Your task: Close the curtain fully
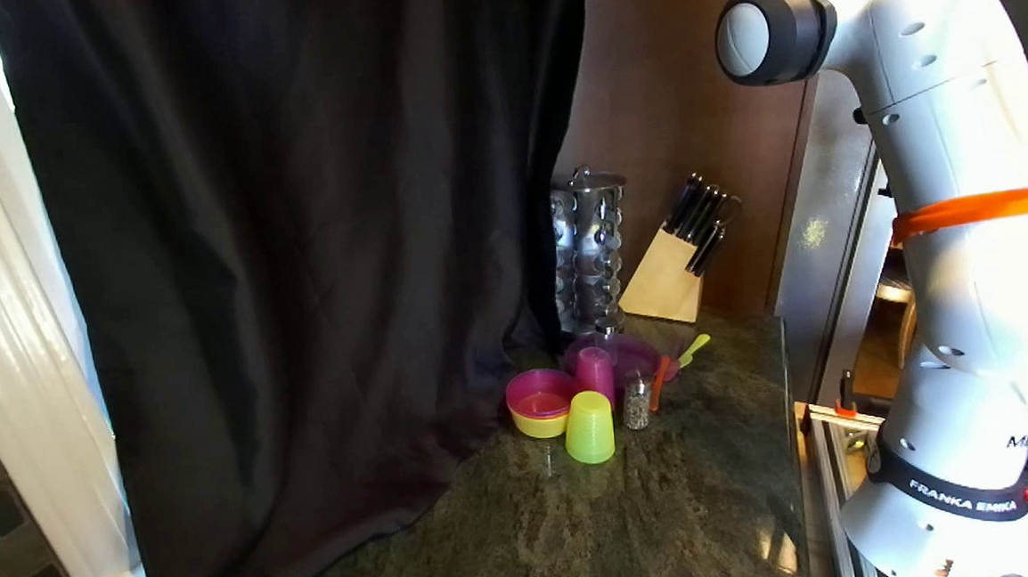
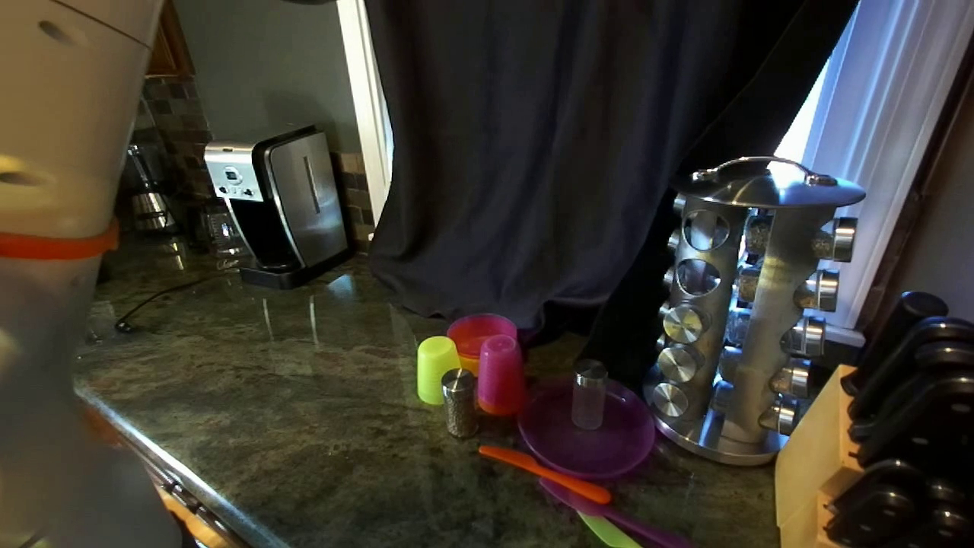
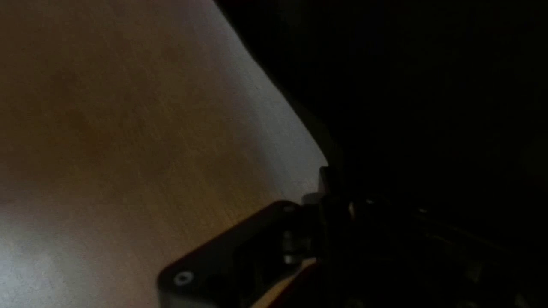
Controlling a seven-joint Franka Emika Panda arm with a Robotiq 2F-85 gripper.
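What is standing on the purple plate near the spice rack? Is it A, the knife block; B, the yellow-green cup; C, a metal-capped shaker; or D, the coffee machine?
C: in an exterior view the metal-capped shaker stands inside the rim of the purple plate.

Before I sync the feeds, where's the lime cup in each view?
In an exterior view: lime cup, just right of centre, lower half.
In an exterior view: lime cup, just left of centre, lower half.
Wrist view: not in it.
Shared landmark: black curtain, large in both exterior views; probably also the dark right side of the wrist view.
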